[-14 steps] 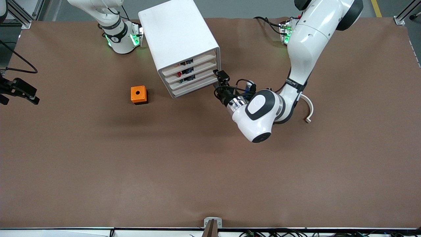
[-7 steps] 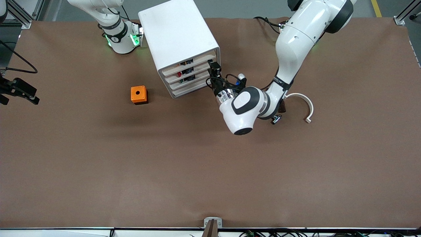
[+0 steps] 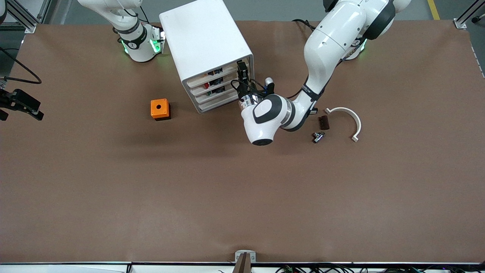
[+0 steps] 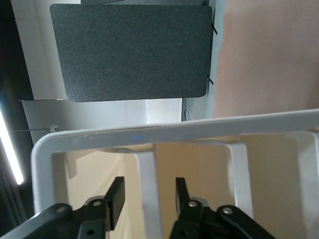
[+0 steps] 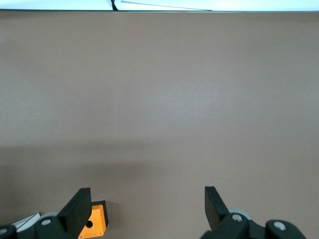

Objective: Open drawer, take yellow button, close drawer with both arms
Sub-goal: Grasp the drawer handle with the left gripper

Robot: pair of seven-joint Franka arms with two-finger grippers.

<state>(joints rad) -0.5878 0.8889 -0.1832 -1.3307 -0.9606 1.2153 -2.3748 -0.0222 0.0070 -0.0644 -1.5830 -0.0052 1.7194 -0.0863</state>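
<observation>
Front view first: you find the drawer (image 3: 224, 69) as the top tray in the white cabinet (image 3: 204, 41), and it sits flush with the three trays below it, not pulled out. Small dark, red and blue bits show at the tray fronts, but you cannot pick out the button among them.

The left gripper (image 3: 241, 71) is right at the cabinet's front, at top-tray height, at the corner toward the left arm's end of the table. In the left wrist view you see the left gripper (image 4: 148, 188) with its fingers (image 4: 117, 196) set either side of a white upright strip (image 4: 149, 174) of the front. They are partly spread, with a slim gap on each side, so nothing is pinched.

The right gripper (image 3: 21, 103) waits at the table's edge at the right arm's end. In the right wrist view its fingers (image 5: 79, 201) are spread wide over bare brown table (image 5: 164, 99).

Further out, an orange cube (image 3: 160, 109) with a black hole sits on the table (image 3: 242, 189), nearer the front camera than the cabinet. Toward the left arm's end lie a white curved piece (image 3: 356, 118), a small dark block (image 3: 323, 122) and a small metal part (image 3: 317, 136).
</observation>
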